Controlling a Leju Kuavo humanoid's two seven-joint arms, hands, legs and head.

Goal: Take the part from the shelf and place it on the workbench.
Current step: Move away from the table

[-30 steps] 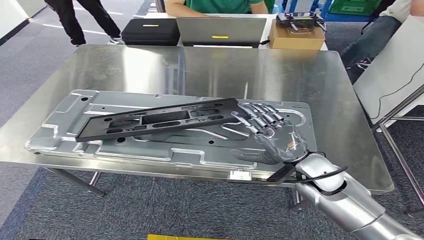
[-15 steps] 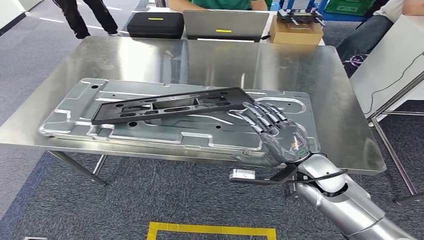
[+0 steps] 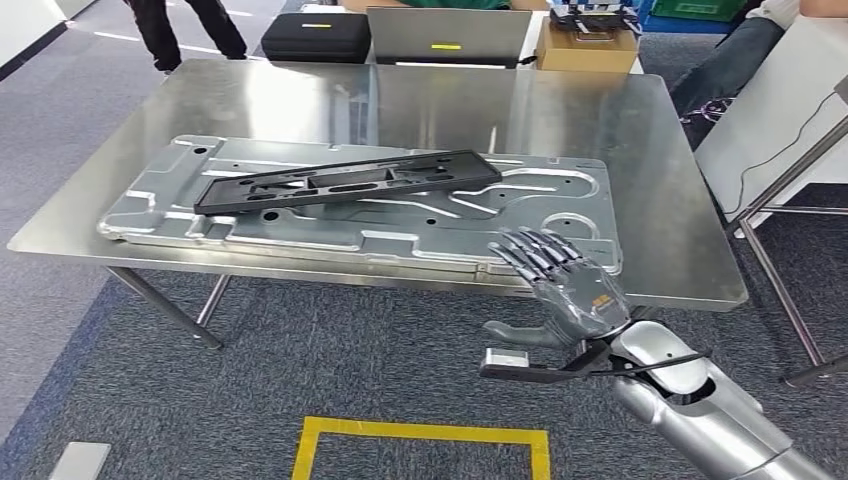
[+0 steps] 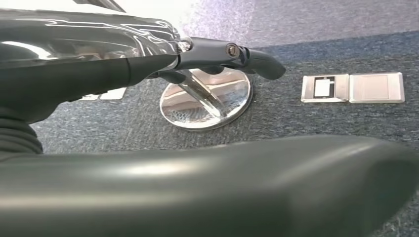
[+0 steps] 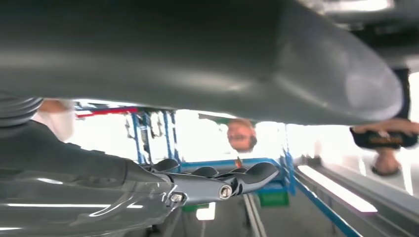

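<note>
Now your robot's right hand [image 3: 565,285] hangs released in front of the near edge of the shiny stainless steel workbench [image 3: 560,105], fingers spread and holding nothing. The task's thing, a long flat black plastic frame part [image 3: 345,181], lies on top of a large pressed grey metal panel [image 3: 385,235] that covers much of the bench top. The part is well apart from the hand and looks placed, so the job seems nearly done.

Your left hand [image 4: 212,52] hangs low over blue-grey carpet, near a round metal floor foot [image 4: 207,98]; its fingers look stretched out with nothing in them.

What could go wrong: the black part rests slantwise on an uneven, ribbed panel, so a knock could slide it. If you swing the right arm sideways, its fingers could catch the bench edge or the panel's rim. People stand beyond the bench, beside a grey laptop [image 3: 445,37], so watch any wide sweep.
</note>
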